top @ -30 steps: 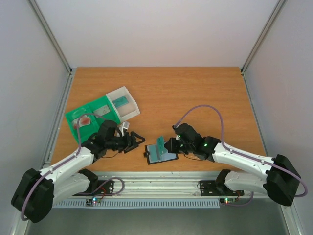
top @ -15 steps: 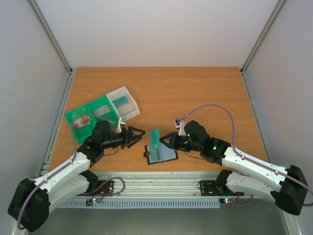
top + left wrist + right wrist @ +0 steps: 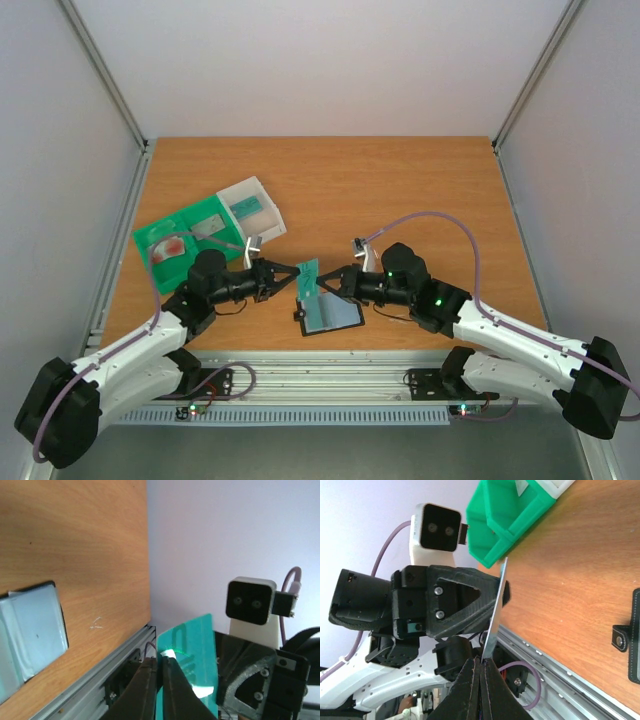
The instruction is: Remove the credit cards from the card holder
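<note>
A teal credit card [image 3: 308, 279] stands on edge in the air just above the open black card holder [image 3: 331, 315], which lies flat near the table's front edge with its greyish-blue inside up. My left gripper [image 3: 296, 277] is shut on the card's left edge. My right gripper [image 3: 322, 286] is shut on its right edge. In the left wrist view the teal card [image 3: 196, 650] rises from between my shut fingers [image 3: 150, 690], with the holder [image 3: 30, 635] down on the left. The right wrist view shows the card [image 3: 498, 600] edge-on between the shut right gripper [image 3: 482, 664] and the left gripper's black body [image 3: 450, 605].
A green-and-white sorting tray [image 3: 228, 235] sits at the left, holding a red-pink card [image 3: 172, 247], a grey card [image 3: 210, 228] and a teal card [image 3: 250, 208]. The metal rail [image 3: 330, 375] runs along the front edge. Grey walls enclose the table.
My left gripper has moved right to the raised teal card and closed on its edge. My right gripper lifted the card off the holder and carried it a little left.
</note>
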### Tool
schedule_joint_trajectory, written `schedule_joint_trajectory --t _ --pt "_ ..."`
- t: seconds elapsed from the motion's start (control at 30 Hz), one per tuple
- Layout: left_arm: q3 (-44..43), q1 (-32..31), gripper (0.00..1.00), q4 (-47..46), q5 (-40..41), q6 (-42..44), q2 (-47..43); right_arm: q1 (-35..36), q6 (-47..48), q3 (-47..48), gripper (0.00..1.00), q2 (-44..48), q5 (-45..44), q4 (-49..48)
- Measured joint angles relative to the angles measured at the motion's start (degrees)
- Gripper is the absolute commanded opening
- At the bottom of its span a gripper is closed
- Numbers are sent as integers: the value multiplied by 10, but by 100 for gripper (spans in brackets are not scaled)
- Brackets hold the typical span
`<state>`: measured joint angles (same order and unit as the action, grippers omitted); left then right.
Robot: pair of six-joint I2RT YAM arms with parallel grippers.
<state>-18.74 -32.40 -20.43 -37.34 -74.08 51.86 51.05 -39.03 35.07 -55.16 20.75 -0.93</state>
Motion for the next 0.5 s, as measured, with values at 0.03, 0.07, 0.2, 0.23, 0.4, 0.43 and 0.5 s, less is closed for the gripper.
schedule_joint_trajectory --t 0.03,0.07,0.2,0.23,0.4,0.43,0.5 --pt "2 0 0 -4 2 1 0 0 0 0 2 0 3 1" --pt "2 1 0 -9 3 -3 0 0 0 -1 4 0 4 2" --pt "3 3 0 -23 -2 -6 -1 -4 13 -7 13 0 7 28" --pt "3 2 0 -24 -6 -5 -1 -4 18 -8 15 1 7 36" --pt "1 0 0 -25 -41 5 -1 -4 78 7 30 38 4 115" --pt "-1 0 0 -25 -50 9 -1 -4 99 21 33 49 0 143" --pt "-8 0 0 -21 -71 19 -1 -4 132 47 39 64 -7 187"
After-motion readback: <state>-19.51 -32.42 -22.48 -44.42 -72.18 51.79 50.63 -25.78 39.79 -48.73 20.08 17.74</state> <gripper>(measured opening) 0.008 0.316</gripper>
